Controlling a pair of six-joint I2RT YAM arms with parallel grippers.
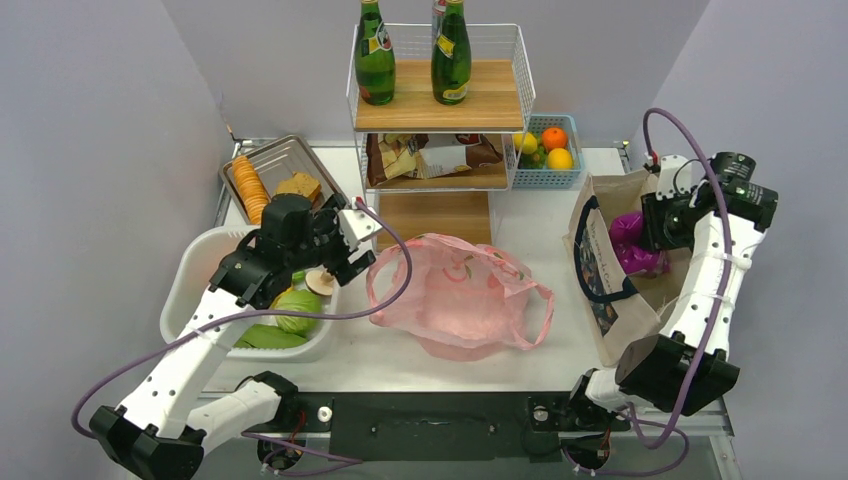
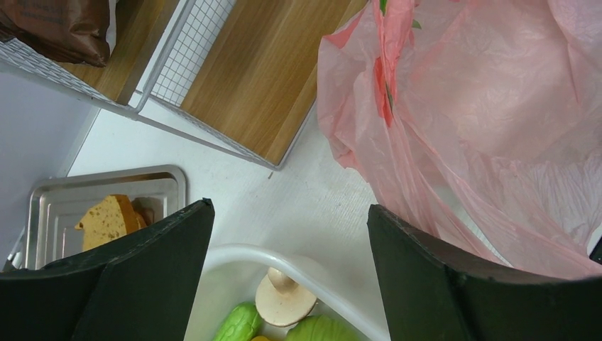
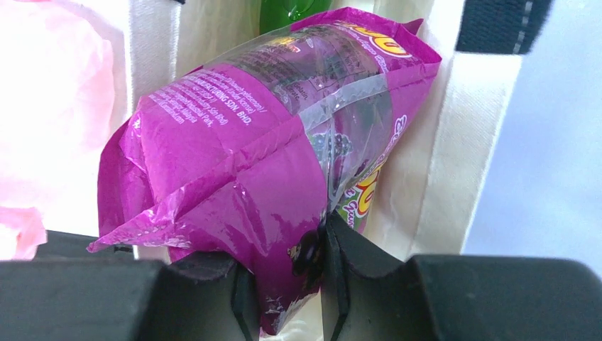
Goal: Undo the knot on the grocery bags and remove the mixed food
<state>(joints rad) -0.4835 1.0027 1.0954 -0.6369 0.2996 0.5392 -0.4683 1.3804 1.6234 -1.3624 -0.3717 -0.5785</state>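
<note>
The pink grocery bag [image 1: 460, 295] lies flattened and open on the table centre, its loop handles loose with no knot showing; it also shows in the left wrist view [image 2: 483, 128]. My left gripper [image 1: 325, 262] is open and empty above the white tub's [image 1: 195, 265] far corner. In the tub lie a tan mushroom [image 2: 284, 302], green vegetables [image 2: 238, 323] and a green round one [image 1: 298, 310]. My right gripper [image 1: 650, 232] is shut on the purple snack packet [image 3: 270, 149], held over the beige tote [image 1: 615, 270]. A green bottle top [image 3: 287, 11] peeks behind the packet.
A wire shelf rack [image 1: 440, 110] with two green bottles [image 1: 375, 50] and snack bags stands at the back. A metal tray [image 1: 280, 165] with biscuits and bread is at the back left. A blue basket [image 1: 548, 150] of fruit sits right of the rack.
</note>
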